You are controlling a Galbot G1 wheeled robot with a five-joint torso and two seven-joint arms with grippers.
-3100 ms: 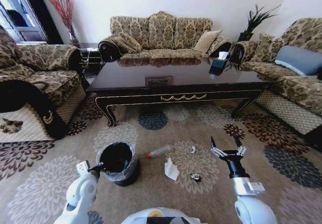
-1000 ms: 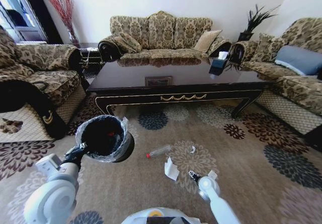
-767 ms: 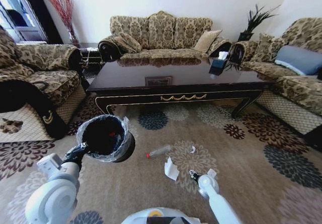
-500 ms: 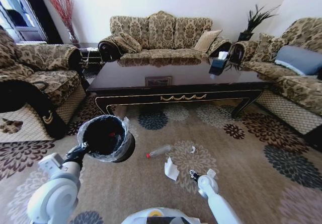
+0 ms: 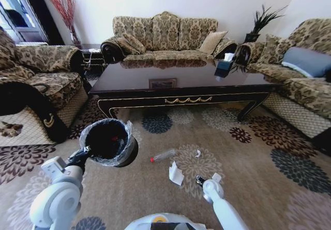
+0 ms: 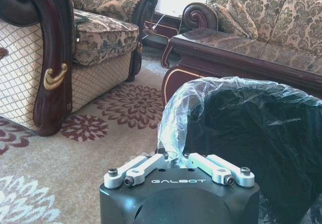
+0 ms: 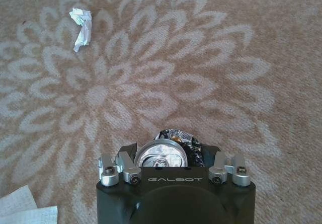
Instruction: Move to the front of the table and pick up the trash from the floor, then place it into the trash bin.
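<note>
1. Down on the floor [image 5: 155, 188] in front of the table [image 5: 181, 80], I have the right gripper [image 7: 173, 156] lowered onto a small dark, shiny bit of trash [image 7: 166, 153]; its fingers look closed around it, with the carpet's cream flower medallion underneath.
2. My left gripper [image 6: 176, 158] pinches the rim of the trash bin [image 5: 108, 142] through its clear liner, holding the bin off the carpet and tilted, mouth turned up toward my head camera. I judge this makes the bin an easy target to reach.
3. Between the bin and the right gripper, nearer the table, lies the clear bottle [image 5: 164, 155] with its red cap, on its side. The crumpled white paper [image 5: 176, 173] sits just beside the right gripper, and a tiny white scrap [image 5: 197, 153] lies a little nearer the table.
4. Something red shows inside the bin; I cannot tell what.
5. Patterned sofas [image 5: 165, 36] ring the table on 3 sides, and the glossy top carries a dark box [image 5: 225, 64] near its right end.
</note>
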